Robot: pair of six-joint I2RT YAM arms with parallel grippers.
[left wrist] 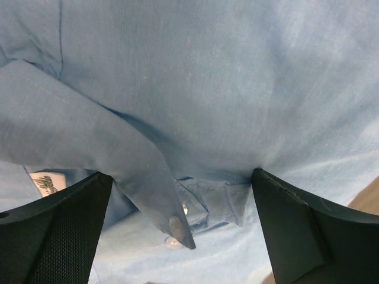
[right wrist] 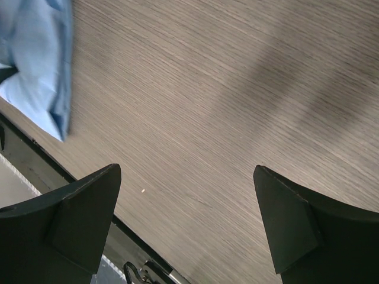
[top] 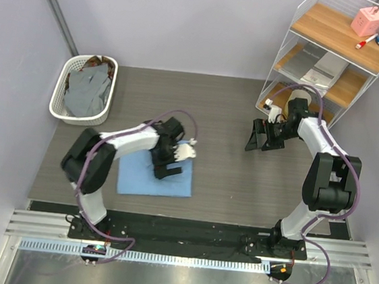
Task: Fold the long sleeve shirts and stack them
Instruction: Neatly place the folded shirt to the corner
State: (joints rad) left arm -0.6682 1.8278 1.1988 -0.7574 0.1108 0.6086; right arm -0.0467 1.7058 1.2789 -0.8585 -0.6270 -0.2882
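A light blue collared shirt (top: pixel 138 174) lies folded into a rectangle on the table at centre left. My left gripper (top: pixel 166 170) sweeps low over its right part, jaws wide open and empty. In the left wrist view the blue cloth (left wrist: pixel 237 89) fills the frame, with a collar point and button (left wrist: pixel 176 226) between the fingers. My right gripper (top: pixel 263 139) is open and empty above bare table at the right. Its wrist view shows the shirt's corner (right wrist: pixel 35 59) at far left. Grey and brown shirts (top: pixel 90 89) lie crumpled in a white basket.
The white basket (top: pixel 60 98) stands at the back left corner of the table. A wire shelf unit (top: pixel 334 55) with papers, a pink box and a jar stands at the back right, close behind my right arm. A black rail (top: pixel 186 233) runs along the near edge.
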